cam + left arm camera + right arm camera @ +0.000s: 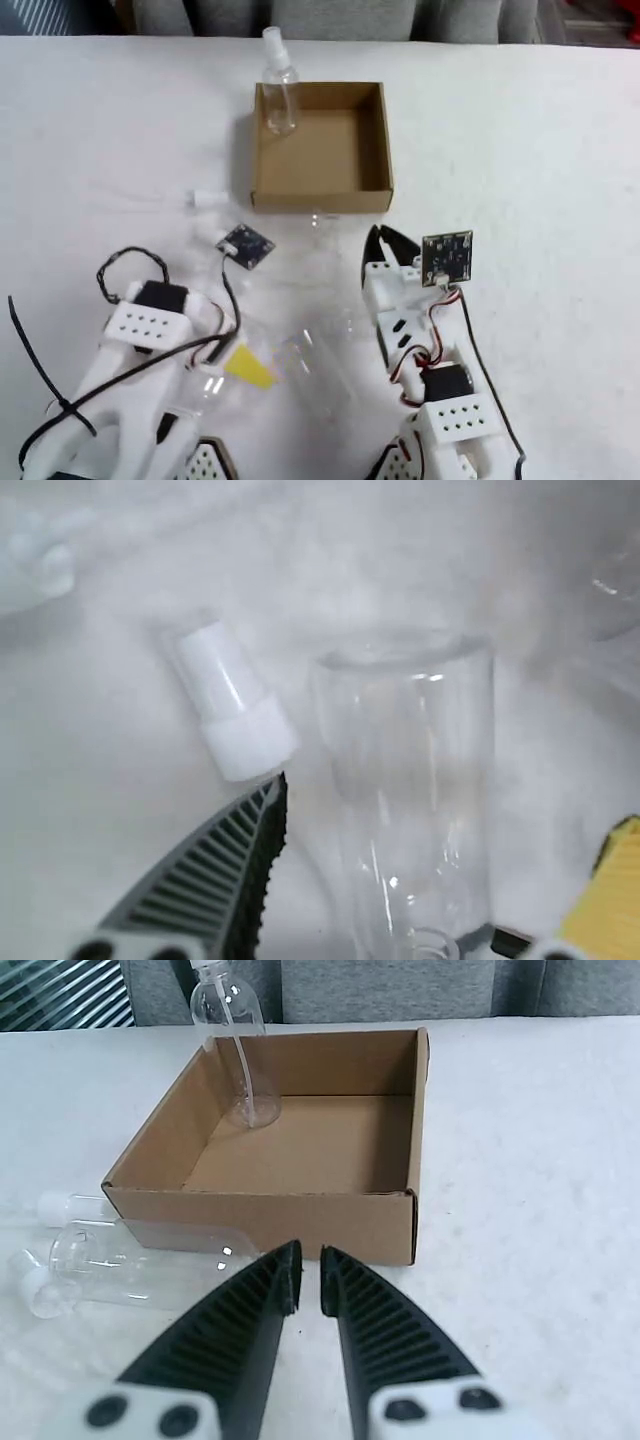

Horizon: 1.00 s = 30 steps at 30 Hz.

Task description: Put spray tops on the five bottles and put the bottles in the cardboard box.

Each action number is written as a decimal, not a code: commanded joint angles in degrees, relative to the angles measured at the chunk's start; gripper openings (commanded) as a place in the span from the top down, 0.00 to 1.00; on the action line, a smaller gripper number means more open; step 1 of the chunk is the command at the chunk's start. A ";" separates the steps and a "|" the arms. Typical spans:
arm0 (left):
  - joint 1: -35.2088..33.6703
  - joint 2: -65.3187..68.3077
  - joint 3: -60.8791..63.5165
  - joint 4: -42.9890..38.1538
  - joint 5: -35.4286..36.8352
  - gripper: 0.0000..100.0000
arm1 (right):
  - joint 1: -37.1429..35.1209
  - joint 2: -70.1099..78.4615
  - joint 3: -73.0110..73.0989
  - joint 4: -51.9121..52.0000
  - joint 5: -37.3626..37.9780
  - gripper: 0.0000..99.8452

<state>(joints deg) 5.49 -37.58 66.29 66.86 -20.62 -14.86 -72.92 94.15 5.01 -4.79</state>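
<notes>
The left gripper (pixel 450 805) has its jaws spread wide, one grey and one yellow. A clear bottle (pixel 410 780) without a top lies between them on the table. In the left wrist view there is open space on both sides of the bottle, so neither jaw touches it. Just beside the grey jaw lies a white spray top (pixel 235 715), tilted on its side and apart from the bottle.

The right gripper (pixel 310 1255) has its black fingers only a narrow slit apart and holds nothing. It hangs just in front of the near wall of the cardboard box (pixel 300 1220) and points at it. A second clear bottle (pixel 150 1260) lies on its side along that near wall, off to one side of the right gripper.

Inside the box, a bottle fitted with its spray top (pixel 280 95) stands in the far left corner, as the high view shows it. Another spray top (pixel 205 197), with a thin tube, lies on the white table (pixel 520 150), outside the box and near its front left corner.
</notes>
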 commanded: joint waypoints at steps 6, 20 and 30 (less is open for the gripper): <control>0.92 0.31 3.96 -5.19 -1.58 0.55 | -0.92 -0.22 -0.53 -1.01 0.70 0.99; 4.88 19.82 -0.18 -10.73 -1.85 0.97 | -0.92 -0.22 -0.53 -1.01 0.70 0.99; 10.15 17.19 -14.77 9.32 -1.41 0.98 | -0.84 -0.22 -0.53 -1.01 0.70 0.99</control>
<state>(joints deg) 14.20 -16.22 57.93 67.38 -21.76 -15.56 -72.92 94.15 5.01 -4.79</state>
